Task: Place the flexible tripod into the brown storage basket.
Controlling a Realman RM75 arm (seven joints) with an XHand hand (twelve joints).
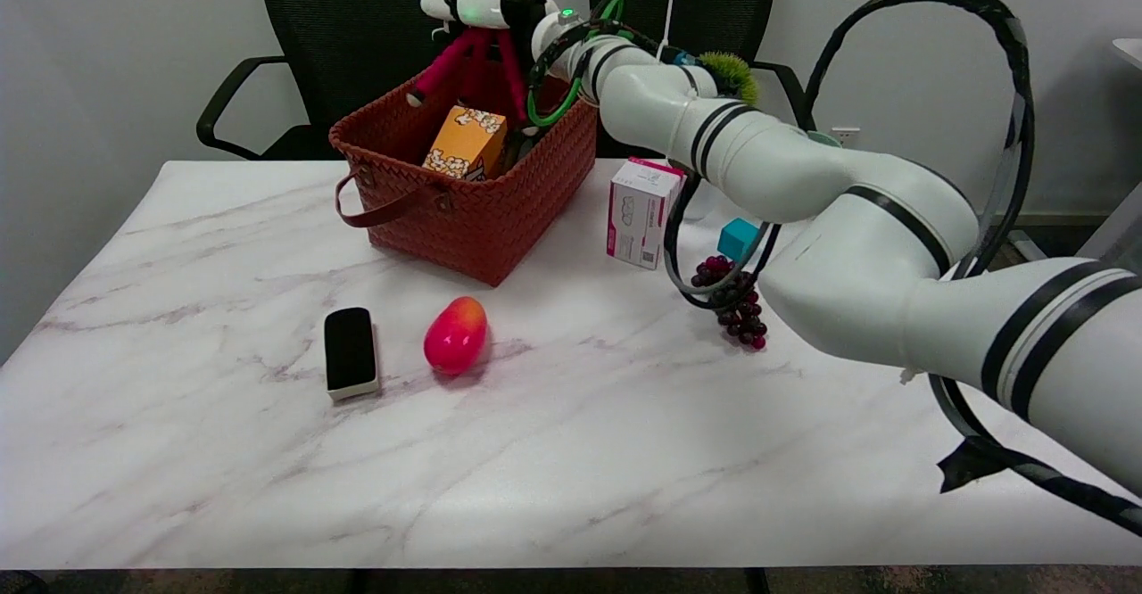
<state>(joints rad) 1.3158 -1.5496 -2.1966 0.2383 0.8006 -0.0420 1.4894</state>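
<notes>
Right hand point(486, 5) is up over the brown basket point(482, 210), fingers wrapped round the head of the pink tripod point(473, 63). Legs splay outward from it, feet just inside the rim, above the popcorn box point(466, 142). Looks like lowering is what's left.

Right arm point(803, 193) crosses the table's far right, hiding part of the grape bunch point(740, 304), most of the teal cube point(737, 238) and part of the green spiky object point(732, 75). Basket wall point(482, 219) conceals the popcorn box's point(466, 142) base. Print on the pink-and-white carton point(639, 212) is illegible.
</notes>
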